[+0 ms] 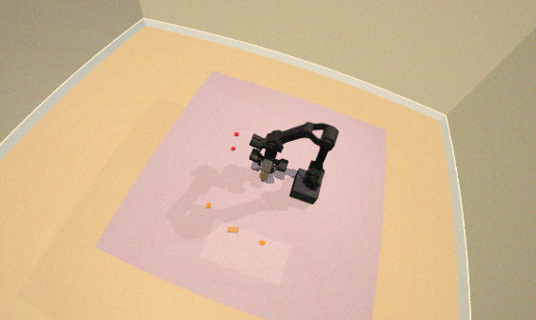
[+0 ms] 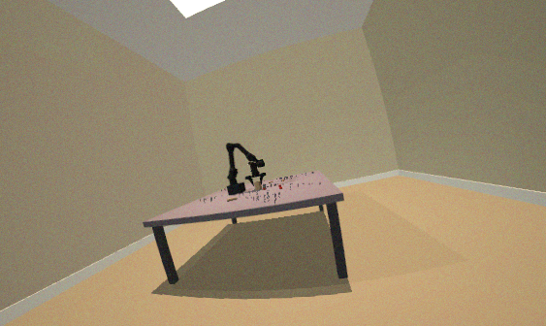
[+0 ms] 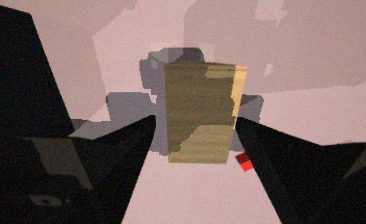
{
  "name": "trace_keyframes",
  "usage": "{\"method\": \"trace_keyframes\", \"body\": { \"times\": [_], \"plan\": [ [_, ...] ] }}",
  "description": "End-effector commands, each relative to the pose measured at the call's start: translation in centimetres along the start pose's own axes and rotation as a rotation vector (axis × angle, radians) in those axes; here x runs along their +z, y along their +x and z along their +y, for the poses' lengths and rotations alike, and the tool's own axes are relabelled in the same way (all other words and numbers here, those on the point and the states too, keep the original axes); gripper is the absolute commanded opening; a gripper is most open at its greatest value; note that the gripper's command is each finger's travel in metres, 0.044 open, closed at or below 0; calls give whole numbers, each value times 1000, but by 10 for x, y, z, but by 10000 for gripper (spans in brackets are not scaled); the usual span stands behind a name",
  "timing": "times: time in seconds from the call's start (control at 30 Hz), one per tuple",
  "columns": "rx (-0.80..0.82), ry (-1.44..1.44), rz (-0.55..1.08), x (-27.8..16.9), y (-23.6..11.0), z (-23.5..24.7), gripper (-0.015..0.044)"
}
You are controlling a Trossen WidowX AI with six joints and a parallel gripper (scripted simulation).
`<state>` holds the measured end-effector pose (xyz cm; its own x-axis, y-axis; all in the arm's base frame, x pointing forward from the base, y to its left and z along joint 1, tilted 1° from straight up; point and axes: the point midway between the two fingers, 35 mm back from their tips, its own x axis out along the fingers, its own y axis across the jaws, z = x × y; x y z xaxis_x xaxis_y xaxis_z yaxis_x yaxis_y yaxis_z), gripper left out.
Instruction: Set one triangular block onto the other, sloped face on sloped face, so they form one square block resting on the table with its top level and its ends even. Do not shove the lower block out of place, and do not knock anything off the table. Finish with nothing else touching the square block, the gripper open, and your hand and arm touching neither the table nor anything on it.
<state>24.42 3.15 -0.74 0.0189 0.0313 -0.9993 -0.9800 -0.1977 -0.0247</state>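
Observation:
In the wrist view a tan wooden block (image 3: pixel 200 112) stands on the pink table (image 3: pixel 304 45) between my two dark fingers, with a narrow gap on each side. It looks like the two triangular blocks together; I cannot tell the seam. My gripper (image 3: pixel 195 120) (image 1: pixel 266 168) (image 2: pixel 256 180) is open, the fingers clear of the block. In the top view the block (image 1: pixel 265 175) shows as a small tan shape just under the gripper, in front of the arm's base (image 1: pixel 305 188).
Two small red cubes (image 1: pixel 236 134) (image 1: pixel 233 149) lie beyond the gripper; one (image 3: pixel 244 162) shows by the right finger. Three small orange pieces (image 1: pixel 208 206) (image 1: pixel 232 230) (image 1: pixel 262 243) lie toward the near edge, by a paler rectangle (image 1: pixel 246 259).

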Motion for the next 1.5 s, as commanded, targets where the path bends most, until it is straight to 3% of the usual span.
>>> {"method": "trace_keyframes", "body": {
  "times": [0.0,0.23,0.47,0.53,1.47],
  "plan": [
    [0,0,0,0,0,0,440],
    [-1,0,0,0,-3,-1,440],
    [-1,0,0,0,-100,-3,440],
    [-1,0,0,0,-111,-1,440],
    [-14,5,1,0,-104,-4,440]
  ]
}}
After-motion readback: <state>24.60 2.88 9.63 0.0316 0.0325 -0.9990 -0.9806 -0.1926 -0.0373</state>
